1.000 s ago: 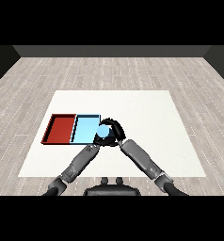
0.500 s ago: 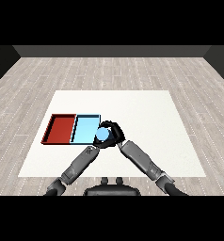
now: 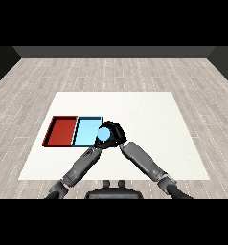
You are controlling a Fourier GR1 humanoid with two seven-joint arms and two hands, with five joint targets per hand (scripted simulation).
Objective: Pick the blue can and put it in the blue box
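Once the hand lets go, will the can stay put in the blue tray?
Probably, if released upright: the can, held by the right hand at the blue tray edge, looks round, so on its side it may roll, though the raised rim should stop it.

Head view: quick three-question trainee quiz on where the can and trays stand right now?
1. True or false: the blue can is held in the right hand.
2. Which tray is farther to the view's left: A) red tray B) light blue tray?
3. Fill in: the can is at the light blue tray's ____ edge.

Key: 1 true; 2 A; 3 right.
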